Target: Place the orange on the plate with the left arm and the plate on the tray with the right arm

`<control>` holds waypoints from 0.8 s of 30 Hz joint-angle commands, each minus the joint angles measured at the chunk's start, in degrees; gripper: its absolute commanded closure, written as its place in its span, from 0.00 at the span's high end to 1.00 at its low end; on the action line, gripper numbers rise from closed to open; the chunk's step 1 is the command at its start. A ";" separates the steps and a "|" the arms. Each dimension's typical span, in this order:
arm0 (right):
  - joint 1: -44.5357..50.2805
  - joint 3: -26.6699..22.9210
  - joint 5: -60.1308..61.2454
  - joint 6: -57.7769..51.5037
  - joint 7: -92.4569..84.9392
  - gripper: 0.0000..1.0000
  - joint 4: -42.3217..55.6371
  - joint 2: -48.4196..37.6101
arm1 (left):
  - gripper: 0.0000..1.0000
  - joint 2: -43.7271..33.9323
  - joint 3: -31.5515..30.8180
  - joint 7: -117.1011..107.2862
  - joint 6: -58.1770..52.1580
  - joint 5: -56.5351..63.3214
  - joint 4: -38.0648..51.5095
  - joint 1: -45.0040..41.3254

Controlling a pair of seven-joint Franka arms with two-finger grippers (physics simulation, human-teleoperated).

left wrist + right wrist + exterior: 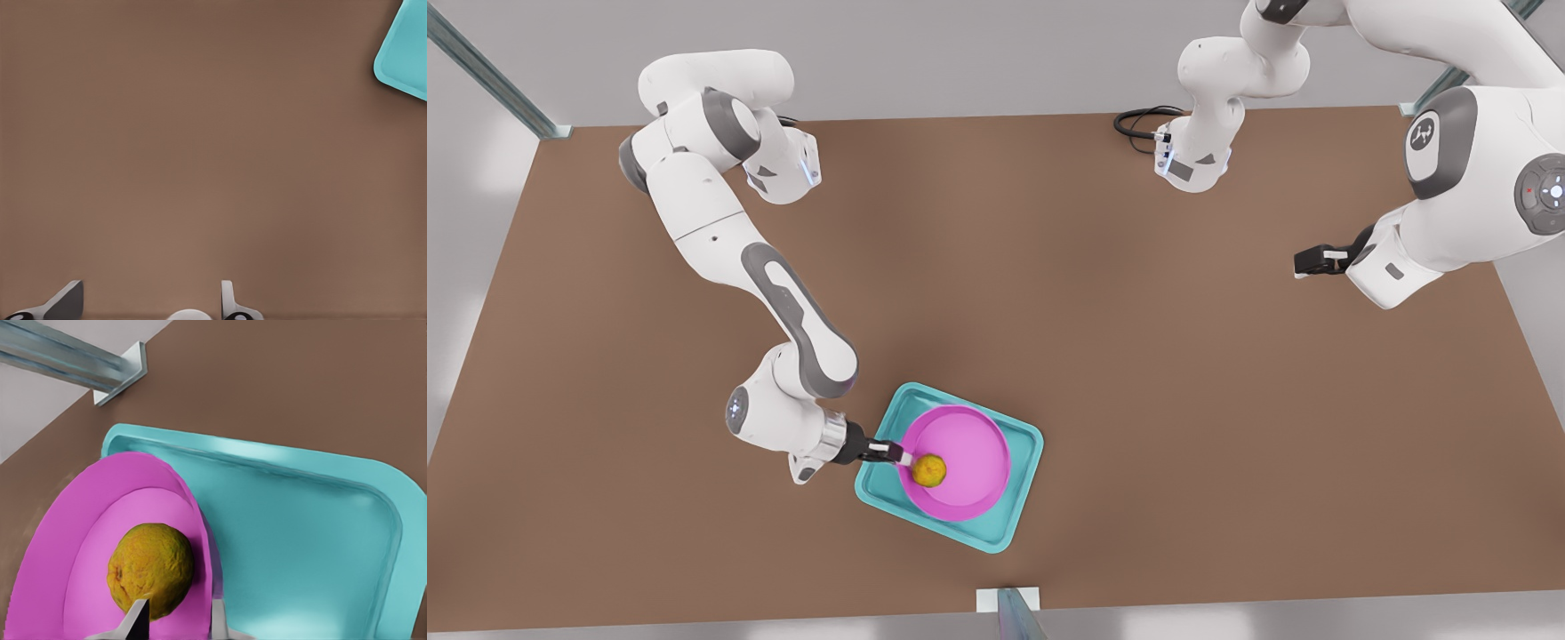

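- In the lower centre of the front view, the bright pink round plate [969, 449] lies inside the teal rectangular tray [996, 533]. The small yellow-orange fruit, the orange [929, 470], sits in the plate near its left rim.
- At that same left rim is the right arm's black two-finger gripper [903, 456]. In its wrist view the jaws are drawn in on the plate's raised wall, one finger [137, 620] inside by the orange and the other outside. I judge this a clamp on the plate.
- From those jaws the plate's centre and the tray's free floor lie toward the frame's right, so the coming move looks like letting go and backing out leftward without nudging the orange.
- Farther up, at the right edge of the front view, the left arm's gripper [1316, 260] waits above the brown table [1138, 356]. Its jaws are apart and hold nothing, well away from the tray.
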 commanded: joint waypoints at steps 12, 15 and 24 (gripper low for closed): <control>-5.45 -11.32 -50.74 -68.81 -3.15 1.00 16.25 -21.10 | 1.00 1.60 0.30 0.32 -2.72 -1.74 3.63 0.09; -8.09 -10.79 -49.16 -85.09 -3.15 1.00 22.86 -28.30 | 1.00 1.69 0.30 0.59 -2.63 -1.30 3.54 0.09; -11.08 -11.05 -44.50 -72.61 -4.73 1.00 6.15 -39.30 | 1.00 2.57 0.30 0.15 -2.72 -0.95 3.45 0.00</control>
